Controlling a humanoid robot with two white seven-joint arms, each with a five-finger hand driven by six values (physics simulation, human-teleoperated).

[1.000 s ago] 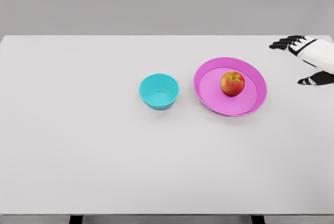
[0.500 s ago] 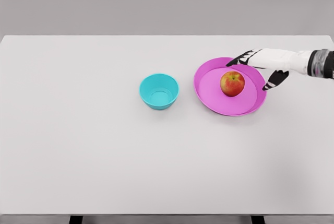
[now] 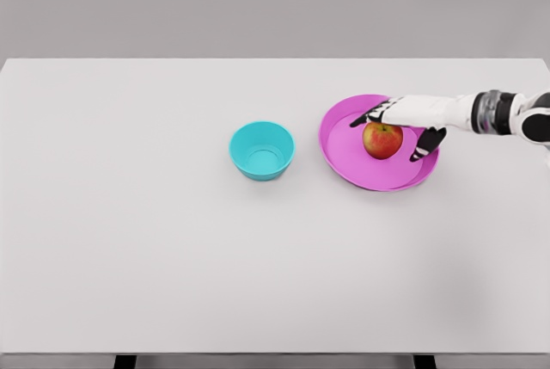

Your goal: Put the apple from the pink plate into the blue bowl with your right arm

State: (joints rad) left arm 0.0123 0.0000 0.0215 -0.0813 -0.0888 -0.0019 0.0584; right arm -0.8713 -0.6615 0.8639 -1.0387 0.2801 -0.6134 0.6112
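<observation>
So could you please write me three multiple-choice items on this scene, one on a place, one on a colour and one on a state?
1. Where does the apple lie?
A. in the bowl
B. on the plate
C. on the bare table

2. What colour is the bowl?
A. blue
B. yellow
C. red

3. How are the right hand's fingers?
A. spread over the apple
B. curled into a fist
C. clamped on the bowl

Key: 1 B, the apple sits on the pink plate. 2 A, the bowl is turquoise blue. 3 A, fingers and thumb are apart, above and beside the apple, not closed.
</observation>
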